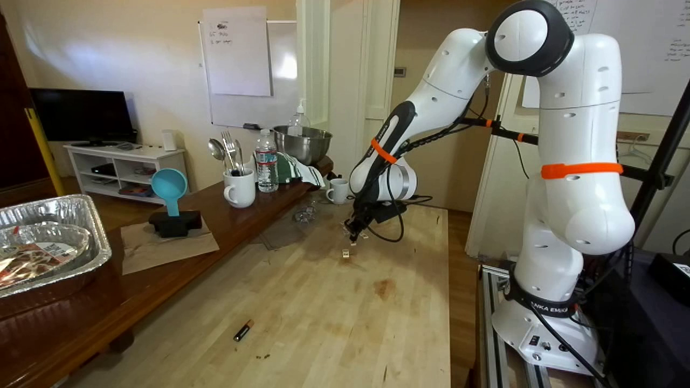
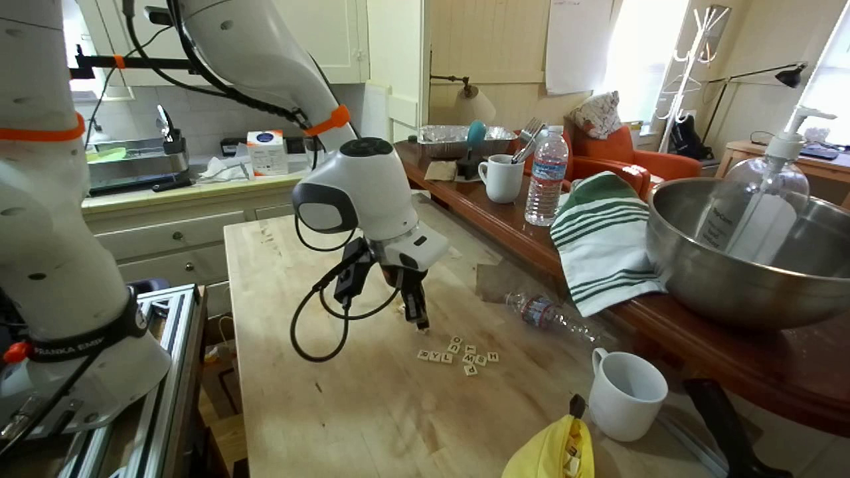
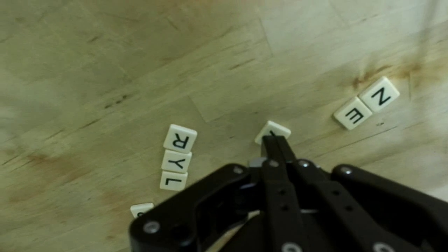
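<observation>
Gripper sitting fully closed, empty, half covering one tile in wrist view; yellow pouch showing only in an exterior view, well apart from that tile.

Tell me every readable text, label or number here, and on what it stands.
"R", "Y", "L": row of tiles
"E", "N": tile pair
"O", "H", "S": other tiles
"FRANKA EMIKA": base ring
Partly hidden: tile at the gripper
Too small or blurred: some tiles, wall papers, bottle labels and box
</observation>
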`<state>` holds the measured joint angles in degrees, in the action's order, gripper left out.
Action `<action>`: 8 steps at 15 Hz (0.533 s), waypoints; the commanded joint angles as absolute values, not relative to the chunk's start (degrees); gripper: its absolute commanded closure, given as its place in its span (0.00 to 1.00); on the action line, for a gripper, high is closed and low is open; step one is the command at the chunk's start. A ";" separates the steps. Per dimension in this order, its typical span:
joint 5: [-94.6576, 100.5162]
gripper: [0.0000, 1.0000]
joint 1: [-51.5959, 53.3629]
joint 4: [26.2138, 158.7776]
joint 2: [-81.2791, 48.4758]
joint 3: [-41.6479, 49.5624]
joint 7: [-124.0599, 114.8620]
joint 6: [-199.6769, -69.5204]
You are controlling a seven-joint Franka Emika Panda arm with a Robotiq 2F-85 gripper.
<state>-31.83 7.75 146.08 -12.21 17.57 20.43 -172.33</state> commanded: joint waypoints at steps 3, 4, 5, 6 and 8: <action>-31.15 1.00 7.23 145.60 -13.69 18.01 22.30 -172.14; -31.29 1.00 7.20 145.53 -13.87 17.98 22.39 -172.12; -31.38 1.00 7.22 145.44 -14.20 17.94 22.33 -172.08; -31.48 1.00 7.23 145.40 -14.35 17.85 22.32 -172.00; -31.75 1.00 7.36 145.48 -14.48 17.58 22.08 -171.67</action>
<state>-31.83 7.53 145.89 -13.10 17.85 21.74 -172.34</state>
